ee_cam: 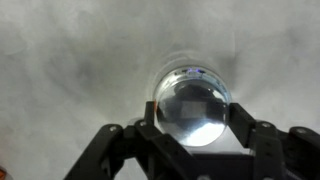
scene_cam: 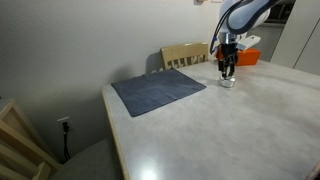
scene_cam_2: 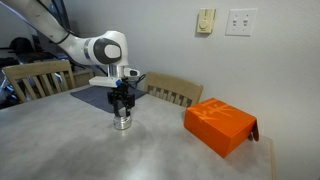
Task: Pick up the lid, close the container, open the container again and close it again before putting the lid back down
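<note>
The container, a small squat silvery jar, stands on the pale table in both exterior views [scene_cam: 228,83] [scene_cam_2: 122,124]. My gripper [scene_cam: 228,71] [scene_cam_2: 122,107] points straight down directly over it. In the wrist view the lid [ee_cam: 193,105], a thin round shiny disc, sits between my two black fingers [ee_cam: 193,120], which touch its sides. The jar's rim [ee_cam: 190,68] peeks out just beyond the lid, so the lid is at or just above the jar's mouth. I cannot tell whether it rests on the jar.
An orange rectangular box [scene_cam_2: 220,124] [scene_cam: 247,56] lies on the table near the jar. A dark grey cloth mat [scene_cam: 158,90] lies toward the table's other end. Wooden chairs [scene_cam_2: 170,90] [scene_cam: 185,54] stand at the table's edge.
</note>
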Robot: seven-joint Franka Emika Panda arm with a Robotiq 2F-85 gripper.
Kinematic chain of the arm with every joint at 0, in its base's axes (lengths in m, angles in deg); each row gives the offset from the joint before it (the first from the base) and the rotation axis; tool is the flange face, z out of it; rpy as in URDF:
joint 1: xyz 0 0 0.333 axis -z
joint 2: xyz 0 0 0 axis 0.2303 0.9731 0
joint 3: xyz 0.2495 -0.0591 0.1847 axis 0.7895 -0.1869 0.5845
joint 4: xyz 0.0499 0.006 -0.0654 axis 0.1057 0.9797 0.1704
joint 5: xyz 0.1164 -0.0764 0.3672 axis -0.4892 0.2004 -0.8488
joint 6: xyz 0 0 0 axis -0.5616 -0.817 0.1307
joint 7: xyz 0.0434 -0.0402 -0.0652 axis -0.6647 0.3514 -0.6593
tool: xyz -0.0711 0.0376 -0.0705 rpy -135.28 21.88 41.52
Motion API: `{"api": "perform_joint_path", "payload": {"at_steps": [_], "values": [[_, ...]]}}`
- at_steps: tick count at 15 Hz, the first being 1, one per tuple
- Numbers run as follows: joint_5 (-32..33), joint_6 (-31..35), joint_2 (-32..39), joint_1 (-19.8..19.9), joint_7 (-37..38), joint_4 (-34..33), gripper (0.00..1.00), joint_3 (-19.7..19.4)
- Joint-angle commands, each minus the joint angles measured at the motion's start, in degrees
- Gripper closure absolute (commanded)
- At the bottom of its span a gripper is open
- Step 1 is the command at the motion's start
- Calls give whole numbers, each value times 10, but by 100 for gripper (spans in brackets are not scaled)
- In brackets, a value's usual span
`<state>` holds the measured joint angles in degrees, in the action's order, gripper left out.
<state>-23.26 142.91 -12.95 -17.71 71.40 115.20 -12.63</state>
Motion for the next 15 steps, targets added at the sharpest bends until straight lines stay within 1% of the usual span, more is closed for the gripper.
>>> {"api": "perform_joint_path", "payload": {"at_steps": [1,9,15], "values": [[-7,4,3,4,-3,-3,0,1],[9,40,-69,-24,63,72,0,-8],[9,64,-104,-26,92,106,0,-11]]}}
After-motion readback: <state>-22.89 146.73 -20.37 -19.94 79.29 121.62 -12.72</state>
